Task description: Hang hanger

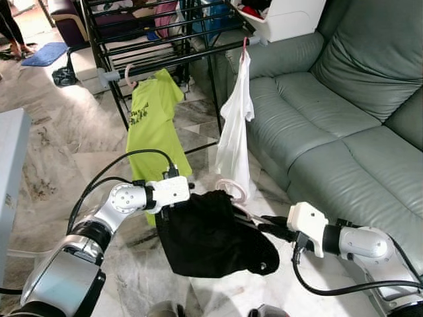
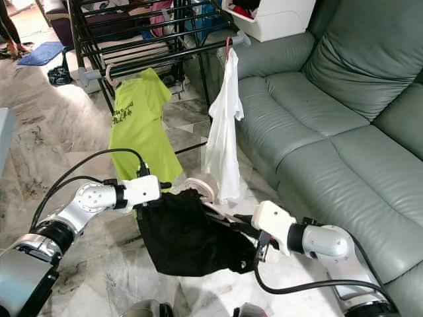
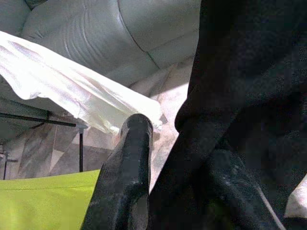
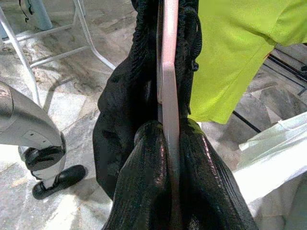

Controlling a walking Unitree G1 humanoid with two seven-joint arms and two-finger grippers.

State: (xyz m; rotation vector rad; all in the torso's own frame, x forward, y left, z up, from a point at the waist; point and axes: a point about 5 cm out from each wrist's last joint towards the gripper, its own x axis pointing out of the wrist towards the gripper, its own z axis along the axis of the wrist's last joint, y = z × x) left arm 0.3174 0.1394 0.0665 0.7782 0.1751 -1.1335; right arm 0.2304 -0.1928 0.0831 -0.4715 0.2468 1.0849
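Note:
A black garment [image 1: 205, 241] hangs with a pink hanger [image 4: 170, 86] only partly in it between my two grippers, low over the marble floor. The hanger's pink hook [image 1: 232, 188] sticks up above the cloth. My left gripper [image 1: 188, 201] is shut on the garment's left shoulder; black cloth sits between its fingers [image 3: 132, 158]. My right gripper [image 1: 250, 219] is shut on the hanger's bar, which runs edge-on between its fingers [image 4: 144, 187]. A black drying rack [image 1: 165, 39] stands ahead, carrying a lime green shirt [image 1: 153, 125] and a white shirt [image 1: 236, 125], each on its own hanger.
A grey-green sofa [image 1: 330, 132] runs along the right, close to the white shirt. A white box [image 1: 291, 16] rests on its arm. A pale cabinet edge [image 1: 10, 165] is at the left. A blue mat [image 1: 45, 53] and a person's legs [image 1: 10, 33] are far left.

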